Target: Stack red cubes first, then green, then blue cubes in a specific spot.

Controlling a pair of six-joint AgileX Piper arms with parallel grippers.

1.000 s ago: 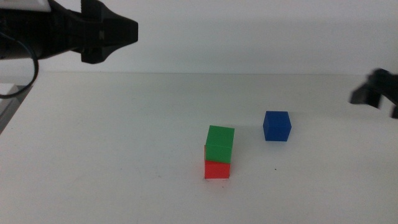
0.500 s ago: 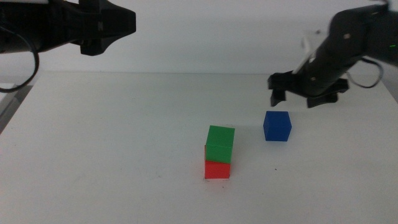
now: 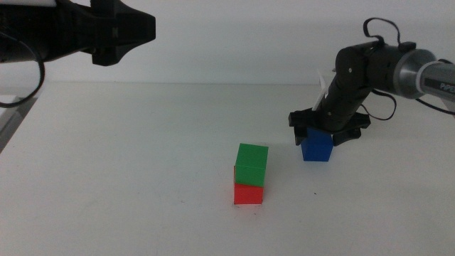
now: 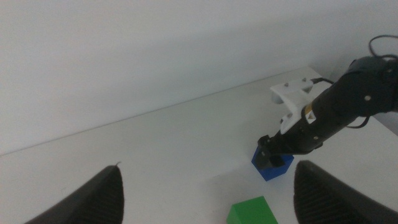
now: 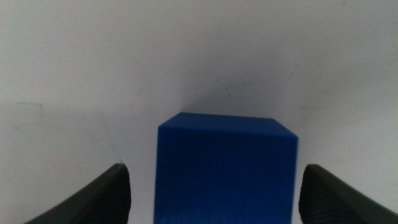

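Right gripper [image 3: 321, 133] now down over blue cube [image 3: 317, 146], fingers apart

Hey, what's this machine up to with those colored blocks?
It's building a little tower. The green cube already sits on the red cube. The right gripper is now down over the blue cube, jaws open on either side of it and not yet closed, apparently about to pick it up. The left gripper waits, open, raised above the table's far left.
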